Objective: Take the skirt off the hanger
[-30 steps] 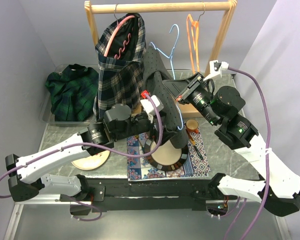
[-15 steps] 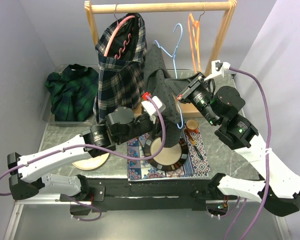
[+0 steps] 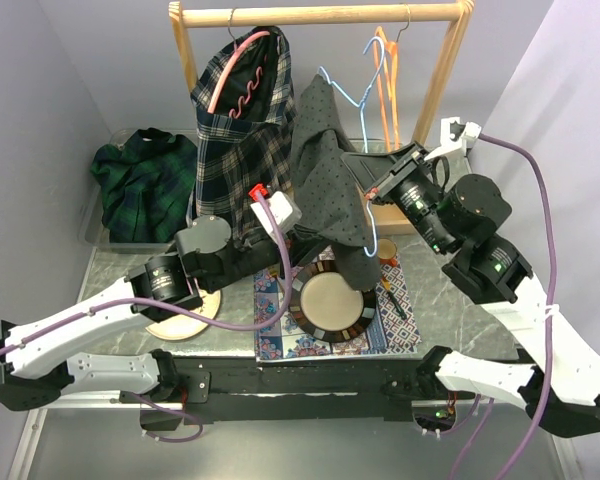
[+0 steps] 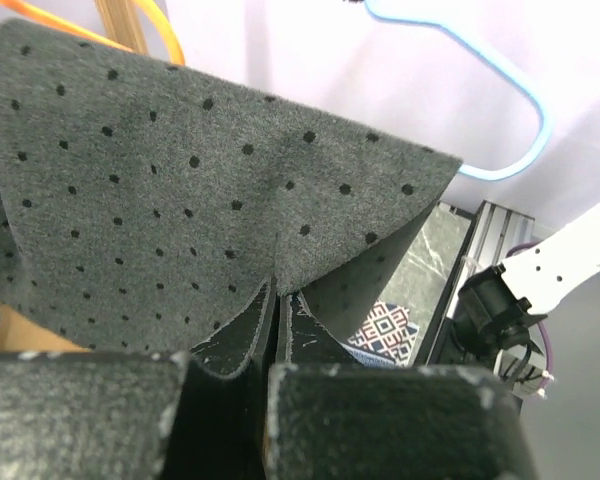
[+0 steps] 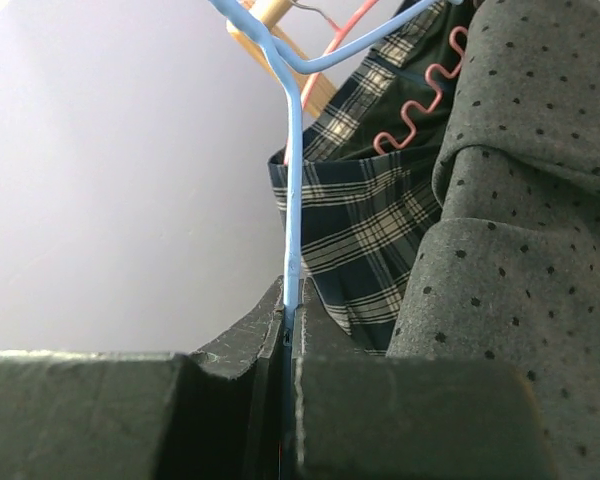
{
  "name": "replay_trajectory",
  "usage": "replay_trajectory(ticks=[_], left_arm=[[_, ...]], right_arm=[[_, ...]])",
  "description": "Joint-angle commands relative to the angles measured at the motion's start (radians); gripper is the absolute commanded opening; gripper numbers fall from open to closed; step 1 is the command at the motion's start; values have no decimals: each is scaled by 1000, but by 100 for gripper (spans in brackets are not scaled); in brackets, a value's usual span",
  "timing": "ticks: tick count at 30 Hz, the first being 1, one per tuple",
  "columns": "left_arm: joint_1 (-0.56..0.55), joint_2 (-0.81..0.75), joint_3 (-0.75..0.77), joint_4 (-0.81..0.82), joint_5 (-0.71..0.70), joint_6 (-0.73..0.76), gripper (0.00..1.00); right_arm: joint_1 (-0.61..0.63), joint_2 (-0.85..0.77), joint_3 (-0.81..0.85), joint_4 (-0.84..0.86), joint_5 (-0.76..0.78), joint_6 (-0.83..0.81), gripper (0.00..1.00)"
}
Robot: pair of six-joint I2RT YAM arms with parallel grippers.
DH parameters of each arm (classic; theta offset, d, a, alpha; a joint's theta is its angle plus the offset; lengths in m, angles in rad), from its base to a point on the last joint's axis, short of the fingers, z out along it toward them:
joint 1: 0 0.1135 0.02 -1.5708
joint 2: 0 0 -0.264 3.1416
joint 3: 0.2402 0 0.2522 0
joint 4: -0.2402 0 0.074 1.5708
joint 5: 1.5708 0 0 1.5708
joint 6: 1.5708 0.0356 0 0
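Drawn back leftward, left claw [image 4: 277, 312] now pinches grey skirt [image 4: 180, 200]; right claw [image 5: 285, 325] clamps blue hanger [image 5: 293, 200].

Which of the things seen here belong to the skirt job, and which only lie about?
Belonging: grey dotted fabric skirt, pinched by left gripper; light blue wire hanger, clamped by right gripper.
Lying about: dark checked skirt, hanging; orange hanger; green checked cloth; round dark-rimmed plate.
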Motion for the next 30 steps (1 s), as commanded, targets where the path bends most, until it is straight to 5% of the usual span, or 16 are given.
replay_trajectory(ticks=[1, 9, 17, 24, 27, 28, 30], left_arm=[[0, -4, 74, -21, -12, 4, 1], [0, -50, 267, -48, -165, -4, 1], [-1, 35, 662, -171, -384, 221, 1], [0, 56, 731, 128, -627, 557, 1], [0, 76, 690, 429, -719, 807, 1], [2, 79, 642, 647, -734, 971, 1], [0, 123, 757, 687, -731, 1050, 1]], right_arm=[[-5, -27, 34, 100, -14, -9, 0], [-6, -52, -83, 85, 69, -37, 0], [-6, -90, -173, 57, 141, -49, 0], [-6, -65, -150, 51, 101, -75, 0], [-6, -68, -152, 46, 96, -86, 0], [-6, -70, -156, 48, 95, -91, 0], [-8, -73, -155, 43, 87, -100, 0]])
